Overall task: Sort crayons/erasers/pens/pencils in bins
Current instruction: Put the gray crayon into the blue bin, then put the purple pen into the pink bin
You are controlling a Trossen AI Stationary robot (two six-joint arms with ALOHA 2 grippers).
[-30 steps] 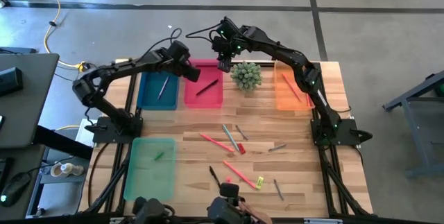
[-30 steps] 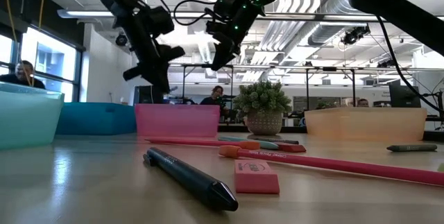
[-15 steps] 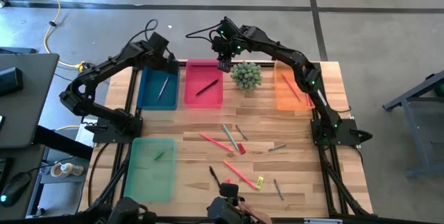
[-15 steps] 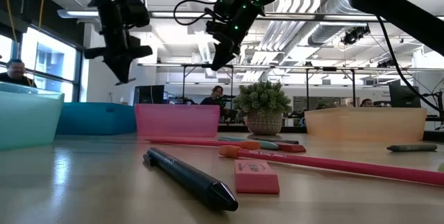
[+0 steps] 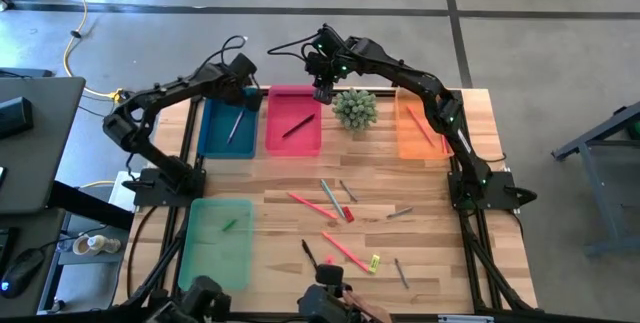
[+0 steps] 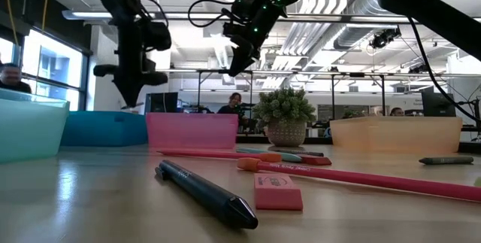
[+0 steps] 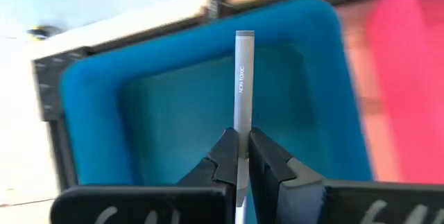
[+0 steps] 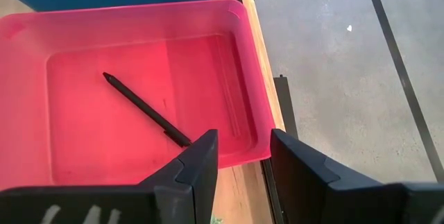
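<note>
My left gripper [image 7: 242, 137] is shut on a grey crayon [image 7: 243, 78] above the far end of the teal-blue bin [image 5: 216, 135], seen from above as my left gripper [image 5: 247, 93]. Another grey stick [image 5: 236, 123] lies in that bin. My right gripper [image 8: 243, 158] hangs open over the far right corner of the pink bin [image 8: 139, 37], which holds a black pen [image 8: 142, 109]. The orange bin [image 5: 418, 135] holds a reddish stick. A small green eraser [image 5: 230, 225] lies in the pale-green bin [image 5: 205, 253]. A yellow eraser [image 5: 375, 261] and a pink eraser [image 6: 277, 192] lie on the table. My left gripper pinches the grey crayon between its two fingers at the lower part of its shaft [image 7: 241, 123]. The crayon runs along the fingers and sticks out well past their tips. The fingers slant steeply down from above. The crayon is clear of the bin below.
A small potted plant [image 5: 354, 108] stands between the pink and orange bins. Loose pink-red sticks [image 5: 345, 251], grey sticks [image 5: 400, 273], a teal stick [image 5: 330, 198] and a black pen [image 5: 309, 255] lie scattered over the table's middle and near part.
My left gripper has swung from the pink bin's left edge toward the table's left, over the teal-blue bin's far end. It has tipped more steeply downward and stays shut on the grey crayon.
</note>
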